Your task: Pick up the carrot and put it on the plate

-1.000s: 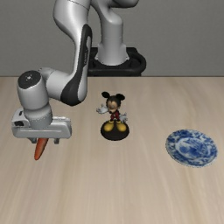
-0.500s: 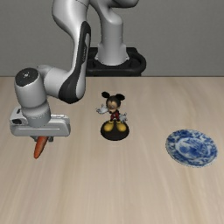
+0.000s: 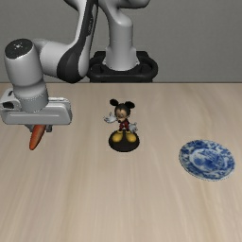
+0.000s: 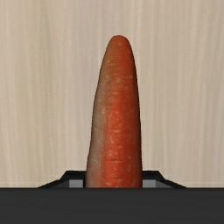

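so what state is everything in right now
carrot: gripped at its thick end, held roughly level, looks clear of the table
gripper: shut on carrot
plate: flat on the table, nothing on it
mickey figure: upright on its base, between carrot and plate

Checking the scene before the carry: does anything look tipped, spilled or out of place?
Nothing stands out. The carrot is held roughly level in the gripper, the Mickey figurine stands upright, and the plate lies flat on the table.
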Robot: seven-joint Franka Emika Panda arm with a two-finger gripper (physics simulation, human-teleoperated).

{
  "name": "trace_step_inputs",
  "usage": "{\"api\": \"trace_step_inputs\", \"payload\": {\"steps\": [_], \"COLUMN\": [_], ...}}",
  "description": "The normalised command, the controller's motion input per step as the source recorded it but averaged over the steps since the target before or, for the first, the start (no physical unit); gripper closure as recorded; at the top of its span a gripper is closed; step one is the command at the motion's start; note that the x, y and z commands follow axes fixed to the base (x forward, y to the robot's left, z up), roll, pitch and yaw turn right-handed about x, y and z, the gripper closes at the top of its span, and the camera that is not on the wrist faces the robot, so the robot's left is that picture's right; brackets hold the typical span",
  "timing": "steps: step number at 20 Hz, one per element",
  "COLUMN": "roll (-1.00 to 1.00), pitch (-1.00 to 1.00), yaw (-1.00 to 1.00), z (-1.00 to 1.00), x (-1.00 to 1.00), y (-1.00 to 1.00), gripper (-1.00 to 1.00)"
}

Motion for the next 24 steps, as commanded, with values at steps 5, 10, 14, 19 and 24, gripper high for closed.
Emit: {"api": "trace_step_inputs", "payload": {"steps": [5,10,14,19,24], "roll": [0.00,0.00,0.00,0.00,0.00], "pitch": [0.00,0.00,0.00,0.00,0.00], "yaw": [0.00,0.00,0.00,0.00,0.00], "z": [0.00,0.00,0.00,0.00,0.00], "x": [1.00,1.00,0.75,0.00,0.00], "y": [0.00,0.00,0.25,1.00,1.00], "gripper": [1.00,1.00,1.00,1.00,1.00]}}
